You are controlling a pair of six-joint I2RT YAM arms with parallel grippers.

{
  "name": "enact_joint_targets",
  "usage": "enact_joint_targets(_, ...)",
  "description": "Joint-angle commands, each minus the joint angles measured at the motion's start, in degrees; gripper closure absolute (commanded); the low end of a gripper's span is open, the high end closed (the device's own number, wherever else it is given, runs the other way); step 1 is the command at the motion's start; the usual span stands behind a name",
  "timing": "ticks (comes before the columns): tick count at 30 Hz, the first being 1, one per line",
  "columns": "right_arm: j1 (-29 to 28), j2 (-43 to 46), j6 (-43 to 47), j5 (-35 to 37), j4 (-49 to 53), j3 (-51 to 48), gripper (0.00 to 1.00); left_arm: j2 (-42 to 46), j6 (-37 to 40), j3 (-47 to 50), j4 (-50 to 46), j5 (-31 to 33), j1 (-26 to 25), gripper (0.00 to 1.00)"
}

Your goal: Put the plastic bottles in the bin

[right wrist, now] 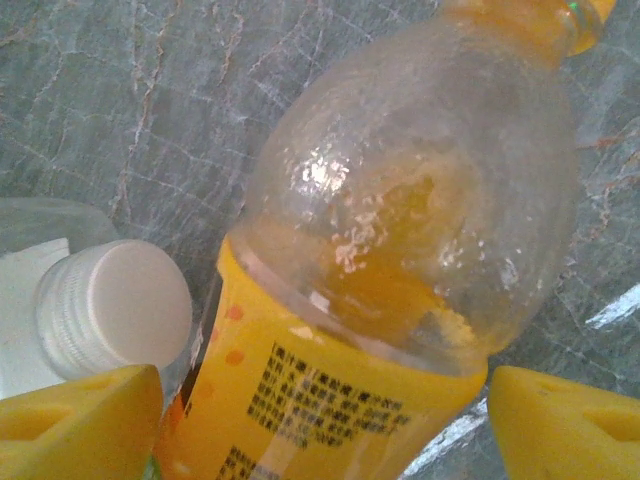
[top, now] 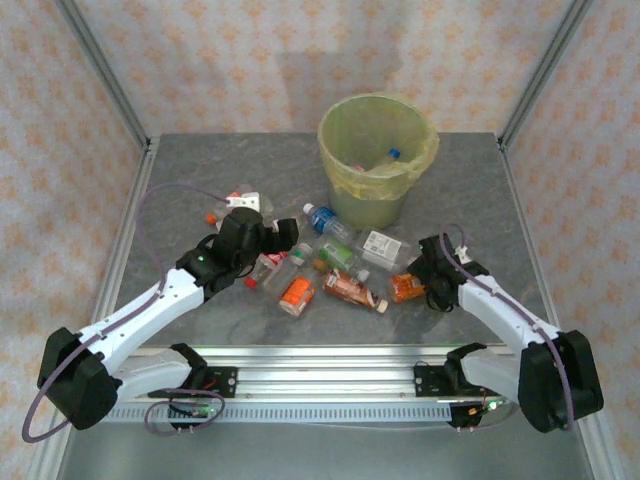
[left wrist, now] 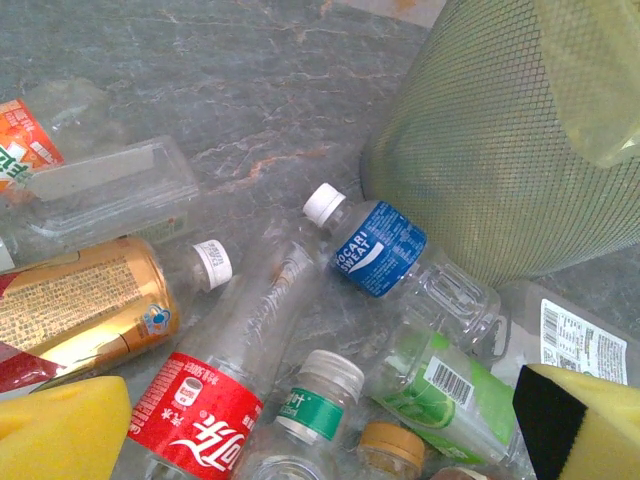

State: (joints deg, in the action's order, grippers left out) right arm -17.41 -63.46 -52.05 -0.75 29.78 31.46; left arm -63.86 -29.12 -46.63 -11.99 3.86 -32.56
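Right claw (right wrist: 325, 425) is down at the table (right wrist: 120, 100), a yellow pad (right wrist: 80, 425) on each side of the clear plastic bottle with the orange label (right wrist: 400, 230). Hard to say if it's squeezing. The bottle's long axis slants out ahead of the claw to the right, at an angle to the jaws. Left claw (left wrist: 325, 425) hangs spread wide over the other bottles (left wrist: 375, 250). The pale yellow-green round bin (top: 375, 200) sits beyond the right claw, off to its left.

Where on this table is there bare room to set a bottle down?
Bare: the table's far strip left of the bin, and its far-right corner. Crowded: the plastic bottles litter the middle, in front of the bin.
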Motion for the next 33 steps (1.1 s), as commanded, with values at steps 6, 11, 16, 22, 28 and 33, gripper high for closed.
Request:
enact_joint_targets(6,0.62,-1.65,-0.73,7.28,-1.08,-1.92,0.18,1.39,-1.10,-0.36,0.65,2.05,-0.40,0.00)
enact_joint_targets(11,1.23,-4.04,0.40,8.23,-1.63,-1.45,0.18,1.85,-1.18,-0.62,0.31,3.11,-0.38,0.00)
enact_joint_targets(16,1.28,-8.33,0.94,7.65,-3.34,-0.55,0.16,1.89,-0.98,-1.22,-0.65,4.13,-0.35,0.00)
enact_joint_targets(22,1.37,-10.99,1.68,7.93,-3.78,1.47,0.19,1.98,-0.27,-1.94,-1.72,4.92,-0.35,0.00)
enact_joint_targets(28,1.39,-9.97,2.94,10.45,-0.66,3.96,0.30,2.56,-0.13,-1.98,-2.25,5.28,-0.36,0.00)
enact_joint_targets(33,1.38,-6.32,5.34,14.41,4.48,6.87,0.37,3.51,-0.31,-1.27,-1.51,6.11,-0.36,0.00)
